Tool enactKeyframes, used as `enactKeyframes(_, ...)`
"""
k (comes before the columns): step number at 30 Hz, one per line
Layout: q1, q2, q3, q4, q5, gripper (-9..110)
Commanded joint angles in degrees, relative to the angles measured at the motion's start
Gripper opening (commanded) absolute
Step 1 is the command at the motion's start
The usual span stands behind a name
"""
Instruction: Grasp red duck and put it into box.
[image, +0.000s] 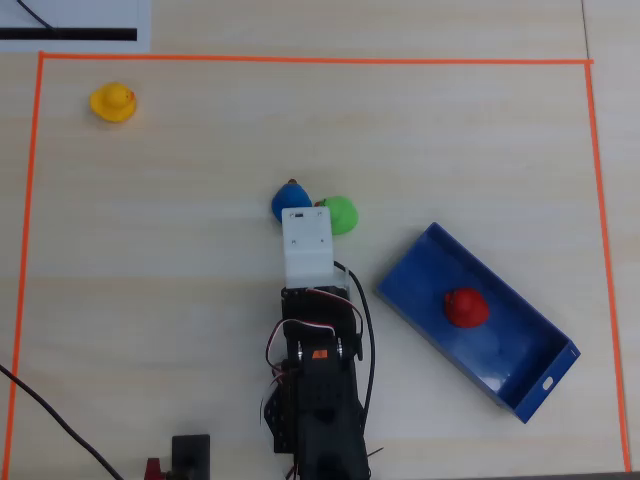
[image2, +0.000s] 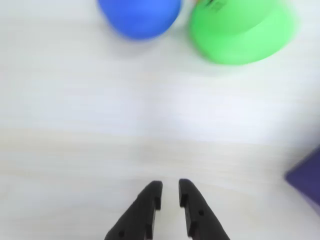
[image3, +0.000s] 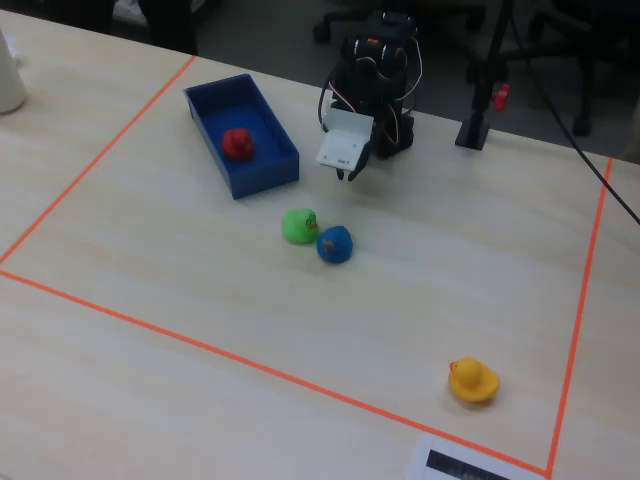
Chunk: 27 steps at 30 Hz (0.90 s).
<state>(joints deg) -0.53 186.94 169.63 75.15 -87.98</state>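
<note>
The red duck (image: 466, 307) is sitting inside the box (image: 412, 275) — right there on the blue floor, roughly mid-tray in the overhead view, and clear of the gripper. In the fixed view the same red blob (image3: 237, 143) lies in the tray (image3: 262, 170) over to the left of the arm. The gripper (image2: 170, 188) hangs above bare table, its two black fingers (image2: 150, 197) nearly together with just a slim gap between them and nothing held. Ahead of it in the wrist view, a blue duck (image2: 139, 17) and a green duck (image2: 240, 32) sit side by side, just about touching; a corner of the box peeks in at the right edge. Far off in the taped area's corner, a yellow duck (image: 113, 102) sits alone — well apart from everything else. Orange tape (image: 300, 59) frames the table.
</note>
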Motion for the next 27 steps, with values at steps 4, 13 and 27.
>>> enactKeyframes(4,1.1,2.7,5.3,2.8,1.1,0)
enactKeyframes(13,3.2,2.7,8.5,1.2,1.2,0)
enactKeyframes(27,1.8,2.7,8.6,1.3,1.3,0)
